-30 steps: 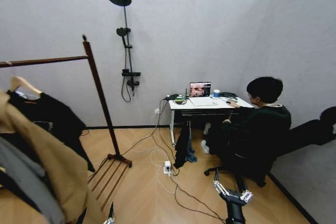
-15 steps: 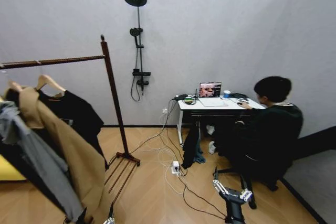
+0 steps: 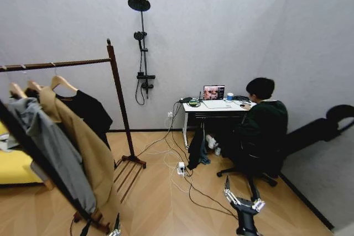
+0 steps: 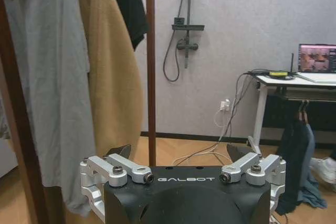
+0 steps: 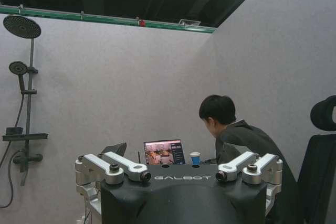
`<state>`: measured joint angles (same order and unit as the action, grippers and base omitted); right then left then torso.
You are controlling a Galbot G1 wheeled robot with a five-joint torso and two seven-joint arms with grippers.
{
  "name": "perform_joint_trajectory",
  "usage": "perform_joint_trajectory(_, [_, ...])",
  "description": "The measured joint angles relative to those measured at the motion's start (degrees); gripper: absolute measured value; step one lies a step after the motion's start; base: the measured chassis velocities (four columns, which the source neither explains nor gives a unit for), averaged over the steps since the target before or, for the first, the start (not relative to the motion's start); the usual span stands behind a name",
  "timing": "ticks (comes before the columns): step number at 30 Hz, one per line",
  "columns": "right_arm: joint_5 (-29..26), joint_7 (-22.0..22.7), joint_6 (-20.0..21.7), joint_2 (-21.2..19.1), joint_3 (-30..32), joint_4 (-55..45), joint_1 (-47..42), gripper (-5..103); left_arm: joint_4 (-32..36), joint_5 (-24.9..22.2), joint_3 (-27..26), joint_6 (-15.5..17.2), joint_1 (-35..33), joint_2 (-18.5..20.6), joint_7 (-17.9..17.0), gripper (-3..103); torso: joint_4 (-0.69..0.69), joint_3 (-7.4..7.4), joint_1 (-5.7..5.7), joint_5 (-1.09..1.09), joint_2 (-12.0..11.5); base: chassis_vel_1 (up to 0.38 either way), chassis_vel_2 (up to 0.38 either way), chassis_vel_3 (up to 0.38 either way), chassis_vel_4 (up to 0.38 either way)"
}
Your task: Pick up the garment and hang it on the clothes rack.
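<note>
- Clothes rack: tall, dark reddish-brown wood, one horizontal bar between finial-topped uprights, slatted base on the floor. Stands at the left of the room, near the robot.
- Garment: black, limp, T-shirt-like top on a light wooden hanger. Already on the rack's bar, farthest right of the three pieces hung there, just beside the right upright. It hangs free, with no hand touching it.
- Long tan coat: next on the bar, in front of the black garment and partly covering it (its hem reaches far lower).
- Grey hooded garment: nearest piece, at the left end of the bar, touching the tan coat.
- Left hand: low, near the rack's base and well below the bar. Fingers spread apart, holding nothing. Judged to be positioned for an approach to the hanging clothes.
- Right hand: low on the right, pointed toward the far wall, away from the rack. Fingers apart and empty, judged idle.
- White tabletop: far right, against the wall. Carries an open laptop and a small cup; the cup's contents cannot be told.
- Wall-mounted black shower fitting: on the far wall, between rack and tabletop.
- Cables and a power strip: on the wooden floor by the tabletop, a possible snag for the base.
</note>
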<state>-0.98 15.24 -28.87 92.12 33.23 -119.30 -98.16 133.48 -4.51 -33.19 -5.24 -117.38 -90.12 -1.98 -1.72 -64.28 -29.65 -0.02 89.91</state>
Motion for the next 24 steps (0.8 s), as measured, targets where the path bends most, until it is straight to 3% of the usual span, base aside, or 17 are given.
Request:
perform_joint_trajectory(14, [0.26, -0.03, -0.16, 0.00, 0.03, 0.45, 0.41, 100, 0.00, 0.00, 0.02, 0.00, 0.02, -0.01, 0.01, 100, 0.02, -0.03, -0.09, 0.04, -0.07, -0.060, -0.079, 0.053, 0.075])
perform_joint_trajectory(24, [-0.24, -0.02, -0.70, -0.46, 0.37, 0.93, 1.33, 100, 0.00, 0.00, 0.00, 0.00, 0.02, 0.00, 0.01, 100, 0.02, -0.02, -0.05, 0.01, -0.03, 0.048, -0.062, -0.039, 0.039])
